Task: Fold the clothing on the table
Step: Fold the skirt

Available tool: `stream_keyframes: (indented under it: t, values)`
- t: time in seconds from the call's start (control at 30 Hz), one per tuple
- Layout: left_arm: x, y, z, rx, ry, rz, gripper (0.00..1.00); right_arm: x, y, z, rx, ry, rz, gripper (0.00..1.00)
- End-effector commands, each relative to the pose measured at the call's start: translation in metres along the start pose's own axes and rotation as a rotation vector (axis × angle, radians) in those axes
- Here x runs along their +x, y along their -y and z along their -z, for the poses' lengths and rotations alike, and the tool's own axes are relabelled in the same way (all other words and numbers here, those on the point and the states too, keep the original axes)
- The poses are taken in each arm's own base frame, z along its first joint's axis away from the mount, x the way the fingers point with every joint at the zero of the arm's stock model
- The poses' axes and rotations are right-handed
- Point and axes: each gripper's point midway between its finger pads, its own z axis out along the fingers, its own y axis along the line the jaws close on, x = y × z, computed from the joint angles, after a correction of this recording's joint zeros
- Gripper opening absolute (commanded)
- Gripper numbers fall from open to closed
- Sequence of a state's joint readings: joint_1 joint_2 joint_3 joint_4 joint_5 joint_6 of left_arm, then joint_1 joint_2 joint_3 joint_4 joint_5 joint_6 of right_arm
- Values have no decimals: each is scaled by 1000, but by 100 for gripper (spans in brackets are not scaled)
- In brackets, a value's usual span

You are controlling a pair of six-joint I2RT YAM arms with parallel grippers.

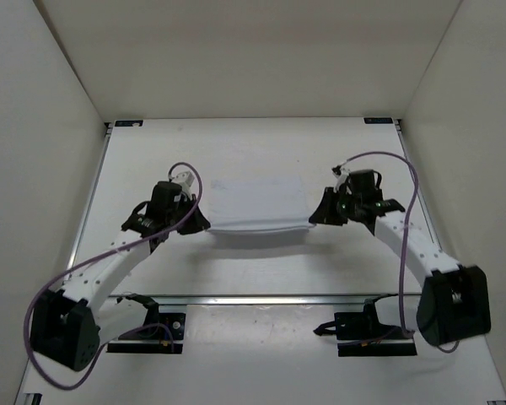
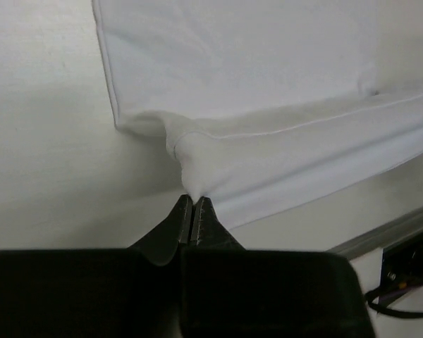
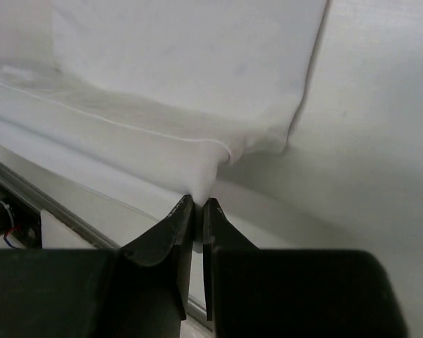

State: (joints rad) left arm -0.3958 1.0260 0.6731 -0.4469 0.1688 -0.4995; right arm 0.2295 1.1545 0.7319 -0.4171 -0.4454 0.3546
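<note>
From above, the plain white, thin, soft fabric clothing (image 1: 257, 198) lies near the middle of the large matte white worktop (image 1: 236, 270). Its far part lies flat, and its near edge is raised and stretched between the two arms. The left claw (image 1: 204, 224) has the near-left corner and the right claw (image 1: 314, 218) the near-right corner. The edge sags a little between them. A metal rail (image 1: 278, 298) crosses the worktop closer to the arm bases, apart from the cloth.

In the left wrist view the dark fingers are pinched tight on a small peak of fabric at that corner. A stitched hem runs off to the right.

In the right wrist view the claw is narrow, nearly closed, with the matching corner of cloth caught at its tips.

The step in hand looks like the first fold, with the near edge gripped and lifted, ready to go over the far half. The next move calls for both arms to travel away from their bases together at an even height. The edge should be kept taut and laid along the far edge before either claw lets go. An uneven pace would likely skew the fold.
</note>
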Motion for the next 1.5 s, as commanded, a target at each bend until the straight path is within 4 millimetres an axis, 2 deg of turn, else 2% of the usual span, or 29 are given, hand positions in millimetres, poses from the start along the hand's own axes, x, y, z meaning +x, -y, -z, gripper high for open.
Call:
stream_keyframes:
  t: [0.0,0.1,0.13,0.2,0.23,0.27,0.3,0.37,0.43,0.47,0.53,0.57,0.6,0.63,0.67,0.73,0.83,0.87,0.9,0.93,0.97,1.0,1.03,1.07,1.13,1.23,1.33,1.4,1.47]
  values:
    - [-65,-5,-14,-56,133,24,0,-78,-1,-17,-17,124,140,0]
    - [-113,9,-34,-44,169,9,0,-146,-7,-37,-38,170,193,0]
    - [-114,1,-50,-76,136,21,0,-146,0,-54,-43,128,178,0]
    - [-140,4,-65,-79,150,31,0,-189,-10,-63,-84,170,212,0]
    - [-140,-2,-78,-92,131,40,0,-185,4,-83,-72,131,193,0]
    - [-147,-4,-88,-97,134,47,0,-210,-4,-78,-61,175,220,0]
    - [-157,-6,-93,-105,148,56,0,-225,0,-89,-46,183,239,0]
    - [-156,-21,-113,-148,113,76,0,-231,16,-114,-9,148,232,1]
    - [-170,-26,-123,-163,121,74,5,-242,21,-124,-17,139,215,2]
    - [-165,-31,-133,-172,93,87,5,-239,28,-133,-15,120,200,7]
    - [-174,-35,-139,-170,95,96,20,-243,31,-137,-42,118,195,58]
    - [-172,-41,-144,-187,86,105,46,-241,34,-140,-49,112,196,80]
    - [-177,-41,-142,-190,96,106,65,-247,36,-134,-50,126,195,94]
    - [-178,-45,-142,-211,104,117,74,-251,40,-132,-32,137,199,98]
    - [-181,-48,-137,-235,125,114,92,-255,37,-126,-25,150,205,99]
    - [-186,-43,-121,-227,173,102,99,-262,43,-118,22,174,228,99]
    - [-190,-35,-100,-193,242,90,99,-262,55,-114,42,174,226,98]
    - [-181,-34,-100,-168,234,78,98,-256,52,-119,19,156,231,95]
    - [-188,-15,-92,-95,274,54,97,-256,56,-119,24,156,219,91]
    - [-176,-16,-96,-84,252,56,87,-254,53,-120,22,150,216,86]
    - [-171,0,-98,-18,246,48,79,-255,52,-122,14,153,213,82]
    - [-166,16,-100,38,235,44,63,-249,50,-128,-1,135,208,72]
    - [-158,15,-109,46,216,56,43,-249,43,-131,-23,139,210,60]
    - [-147,27,-113,69,187,59,31,-247,37,-133,-32,135,218,52]
    - [-132,40,-126,84,157,56,23,-237,37,-145,-39,110,215,41]
    - [-108,51,-141,120,108,84,23,-230,29,-154,-82,93,206,38]
    - [-94,43,-152,127,92,124,27,-219,32,-165,-109,62,194,32]
    - [-92,32,-158,84,91,135,19,-218,33,-169,-111,60,194,20]
    - [-90,20,-166,18,74,140,1,-218,35,-176,-121,58,198,17]
